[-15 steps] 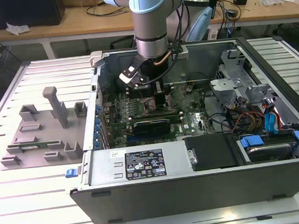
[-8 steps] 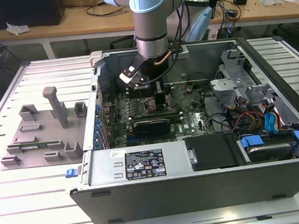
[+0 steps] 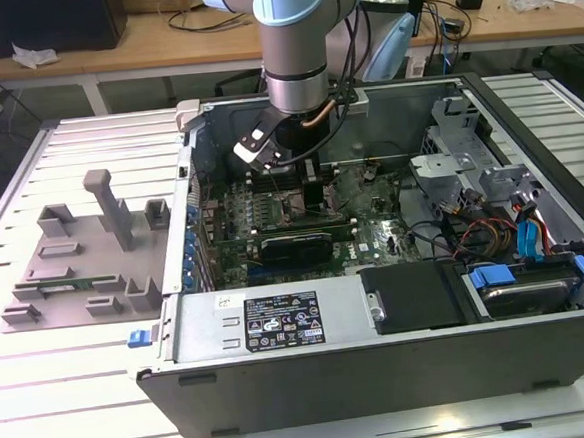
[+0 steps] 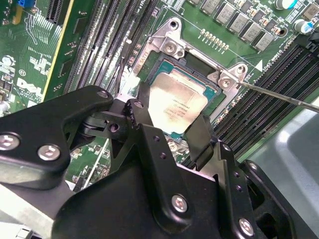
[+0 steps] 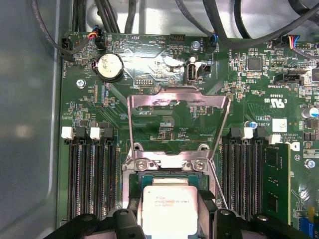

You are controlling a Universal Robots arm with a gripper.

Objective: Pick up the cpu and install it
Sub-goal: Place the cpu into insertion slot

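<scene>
We log the cpu (image 4: 177, 105) (image 5: 169, 208) as a flat square chip with a matte silver-grey metal lid and a thin pale rim. It lies level in the socket on the glossy green motherboard (image 4: 30, 55) (image 5: 149, 59) (image 3: 378, 235).

In both wrist views the cpu sits directly between the tips of the gripper (image 4: 172, 118) (image 5: 170, 215) (image 3: 300, 183). The gripper is black, hard and angular, with round silver screw heads. Its two fingers (image 4: 202, 140) are part open on opposite sides of the cpu, not yet gripping it.

Around the socket is a bare steel frame (image 4: 169, 44) (image 5: 167, 164) with screws at the corners. Its hinged load plate (image 5: 149, 99), shiny and scuffed, stands flipped open. A thin wire lever (image 4: 279, 95) (image 5: 217, 185) runs just beside the frame. Long black ribbed memory slots (image 4: 99, 45) (image 5: 89, 174) flank the socket on both sides, and one of them holds a green memory stick (image 5: 276, 179). A round silver coin battery (image 5: 109, 67) sits farther up the board.

In the exterior view the arm reaches down into an open grey sheet-metal computer case (image 3: 383, 373) on a slatted pale table (image 3: 44, 397). A black graphics card (image 3: 294, 247) lies near the gripper. A grey plastic holder tray (image 3: 85, 264) sits well apart, on the exterior view's left.
</scene>
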